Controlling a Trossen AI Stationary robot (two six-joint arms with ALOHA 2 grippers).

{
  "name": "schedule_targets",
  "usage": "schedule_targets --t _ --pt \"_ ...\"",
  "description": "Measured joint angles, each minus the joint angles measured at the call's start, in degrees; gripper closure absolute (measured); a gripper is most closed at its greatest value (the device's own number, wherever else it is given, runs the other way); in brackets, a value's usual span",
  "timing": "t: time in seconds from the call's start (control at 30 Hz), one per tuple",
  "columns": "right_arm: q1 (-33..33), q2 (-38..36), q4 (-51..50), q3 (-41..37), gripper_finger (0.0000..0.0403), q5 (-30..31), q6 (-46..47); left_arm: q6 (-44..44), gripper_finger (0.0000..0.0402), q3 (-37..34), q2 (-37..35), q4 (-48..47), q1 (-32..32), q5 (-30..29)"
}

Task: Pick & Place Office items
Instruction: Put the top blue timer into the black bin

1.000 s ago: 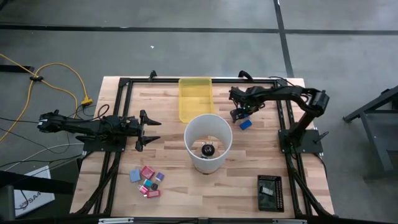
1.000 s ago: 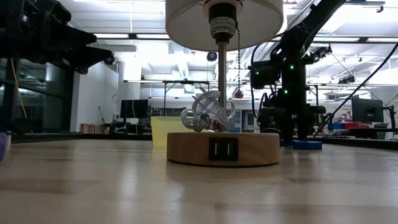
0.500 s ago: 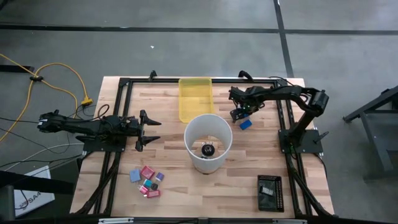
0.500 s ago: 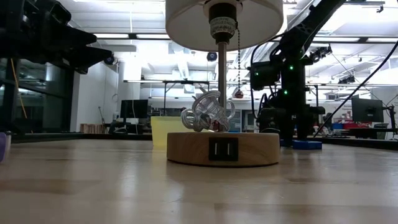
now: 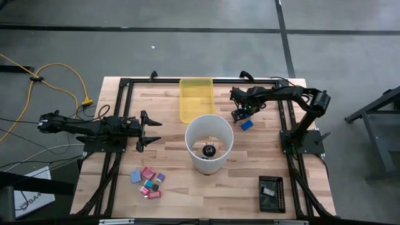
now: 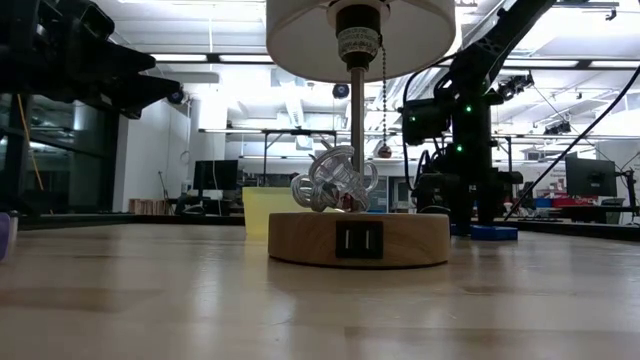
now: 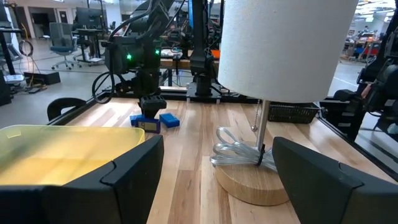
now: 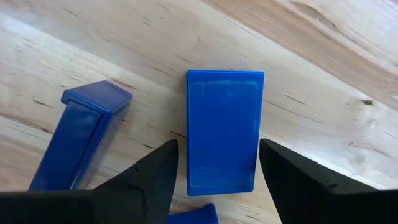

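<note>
Right gripper [image 8: 214, 171] (fingers parted) – straddling blue block [image 8: 224, 127]; not gripping

White lamp [image 5: 209, 143] stands mid tabletop [image 5: 169, 119]. Yellow tray [image 5: 196, 99] just behind it. Black basket [image 5: 271, 194] near the front right corner.

Hardly any legible text, labels, brand marks or numbers in any view. A white sheet [image 5: 28, 199] lying off the tabletop's front-left corner carries dark print, only partly readable. The blue block [image 8: 224, 130] under the right wrist camera has a plain, unmarked face. The lamp base [image 6: 358, 240] shows only a dark socket plate, no lettering. Monitors in the room behind show nothing readable.
</note>
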Motion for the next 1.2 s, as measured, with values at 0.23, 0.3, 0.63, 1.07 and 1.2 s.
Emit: schedule_targets --t 0.23,0.3,0.63,1.07,1.2 --pt "0.0 0.0 0.0 0.0 0.0237 -0.1 0.0 0.0 0.0109 0.0 0.0 0.0 0.0 0.0" --pt "0.0 0.0 0.0 0.0 0.0248 -0.1 0.0 0.0 0.0109 0.0 0.0 0.0 0.0 0.0" --pt "0.0 0.0 -0.2 0.0 0.0242 -0.2 0.2 0.0 0.0109 0.0 0.0 0.0 0.0 0.0" --pt "-0.9 -5.0 -2.0 -0.2 0.0257 -0.3 0.3 0.0 0.0109 0.0 0.0 0.0 0.0 0.0" --pt "-0.9 -8.7 -3.4 -0.2 0.0257 -0.3 0.3 0.0 0.0109 0.0 0.0 0.0 0.0 0.0"
